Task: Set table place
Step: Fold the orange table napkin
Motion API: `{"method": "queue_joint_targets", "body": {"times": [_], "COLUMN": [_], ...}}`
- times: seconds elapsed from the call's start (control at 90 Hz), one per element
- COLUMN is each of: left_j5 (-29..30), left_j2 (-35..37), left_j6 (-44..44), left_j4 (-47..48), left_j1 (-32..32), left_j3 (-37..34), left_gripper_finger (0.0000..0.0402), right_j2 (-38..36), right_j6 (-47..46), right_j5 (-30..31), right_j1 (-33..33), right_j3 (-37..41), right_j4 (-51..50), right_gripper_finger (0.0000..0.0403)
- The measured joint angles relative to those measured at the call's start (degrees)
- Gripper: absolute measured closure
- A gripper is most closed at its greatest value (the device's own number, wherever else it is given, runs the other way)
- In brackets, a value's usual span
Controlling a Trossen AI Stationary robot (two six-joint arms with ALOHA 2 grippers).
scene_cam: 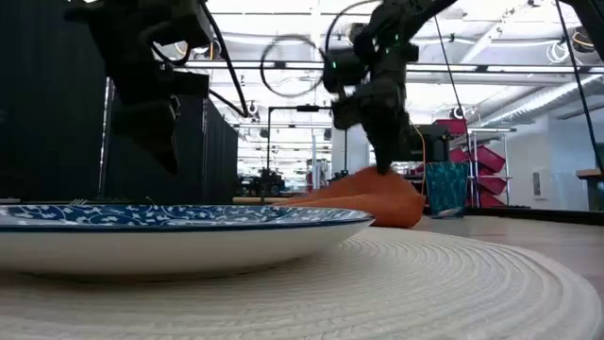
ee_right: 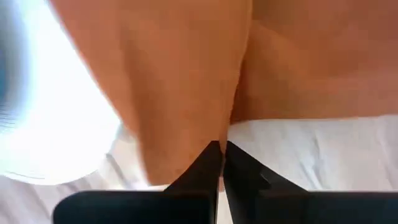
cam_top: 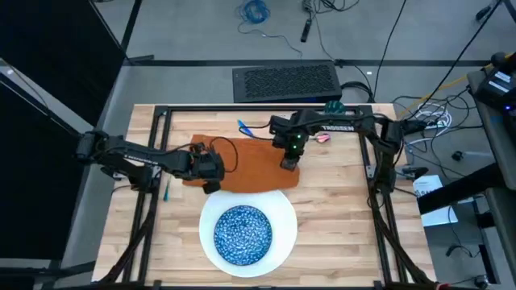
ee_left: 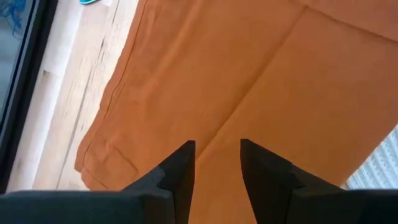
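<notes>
Orange napkin [cam_top: 256, 165] in right gripper [cam_top: 288, 163]

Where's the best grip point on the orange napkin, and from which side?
Judging from the high view: a free edge or corner, pinched from above. The napkin lies flat on the table, so only its thin border gives fingers purchase. The right gripper already pinches its right edge; the left gripper, open, hovers above the left side.

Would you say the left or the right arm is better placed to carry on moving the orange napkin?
Right, probably: the right tool is already shut on the napkin at its lifted edge, while the left tool hovers open above it.
</notes>
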State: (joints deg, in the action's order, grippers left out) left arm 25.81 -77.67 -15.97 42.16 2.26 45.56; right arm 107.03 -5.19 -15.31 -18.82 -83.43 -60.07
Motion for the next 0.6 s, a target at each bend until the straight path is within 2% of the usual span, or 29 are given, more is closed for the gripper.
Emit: {"method": "queue_joint_targets", "body": {"times": [0.289, 0.433, 0.6], "left_j5": [0.16, 0.07, -0.83], "left_j2": [0.00, 0.00, 0.00], "left_j6": [0.08, 0.05, -2.61], "left_j4": [-0.19, -0.10, 0.85], "left_j1": [0.00, 0.00, 0.17], "left_j3": [0.00, 0.00, 0.00], "left_gripper_finger": [0.0290, 0.0290, 0.0290], "right_j2": [-0.23, 0.06, 5.01], "right_j6": [-1.58, 0.23, 3.22], "right_j5": [2.26, 6.34, 6.69], "right_j1": [0.36, -3.97, -10.53], "right_j3": [-8.36, -10.91, -10.52], "right_j4": [-0.18, -0.57, -3.97], "right_gripper_finger": [0.0403, 0.0403, 0.0403]}}
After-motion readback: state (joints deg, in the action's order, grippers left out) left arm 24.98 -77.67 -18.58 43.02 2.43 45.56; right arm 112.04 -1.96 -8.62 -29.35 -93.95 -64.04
